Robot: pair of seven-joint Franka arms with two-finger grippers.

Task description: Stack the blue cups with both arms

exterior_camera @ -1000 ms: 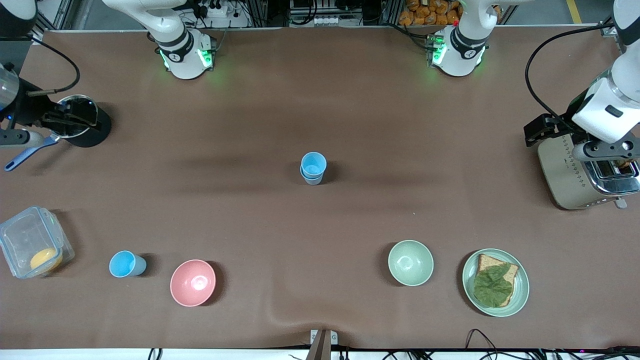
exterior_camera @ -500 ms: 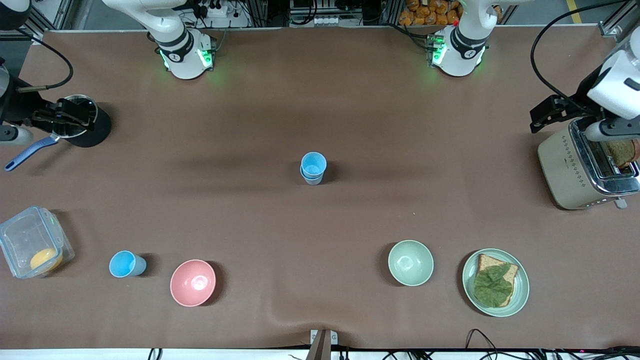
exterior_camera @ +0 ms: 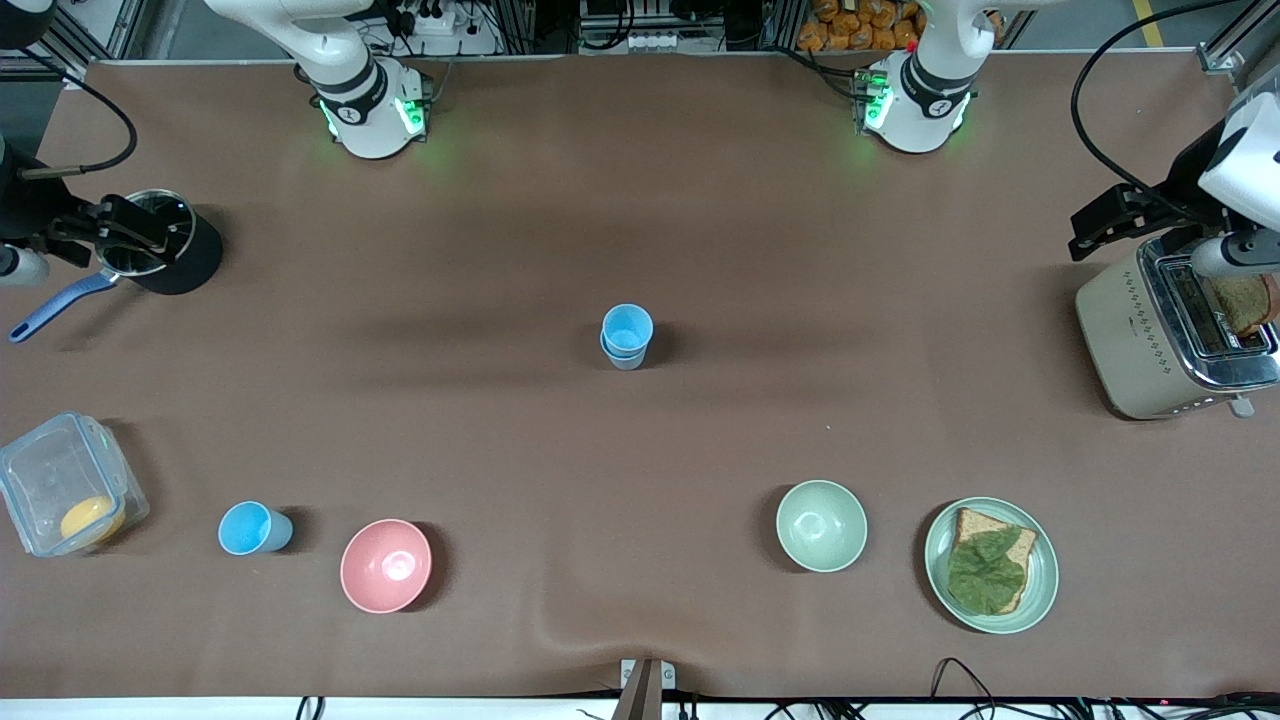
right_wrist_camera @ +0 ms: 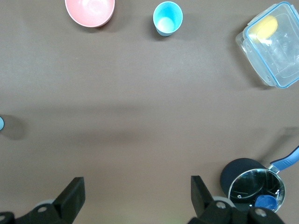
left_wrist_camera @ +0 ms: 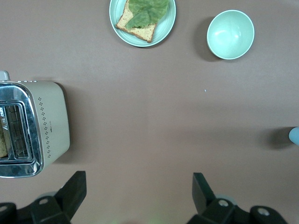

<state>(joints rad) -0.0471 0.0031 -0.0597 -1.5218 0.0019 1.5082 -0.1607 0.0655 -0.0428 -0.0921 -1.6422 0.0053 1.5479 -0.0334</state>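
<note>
Two blue cups nested mid-counter, both arms raised at the counter's ends.

Front view: two blue cups (exterior_camera: 627, 337) sit stacked, well apart from the left end effector (exterior_camera: 1110, 225) over the toaster (exterior_camera: 1160, 340) and the right end effector (exterior_camera: 120, 238) over the saucepan (exterior_camera: 160, 250).
Left wrist view: left end effector (left_wrist_camera: 138, 193) fingers spread, holding nothing.
Right wrist view: right end effector (right_wrist_camera: 138, 193) fingers likewise apart.

Bright, even overhead light; brown tabletop (exterior_camera: 640, 470) matte, no glare. Short soft shadows beside cups (exterior_camera: 627, 337), bowls, toaster (exterior_camera: 1165, 340). Faint broad arm shadows banding tabletop middle. Green LED glow at both arm bases. All views sharp; toaster chrome reflective.
</note>
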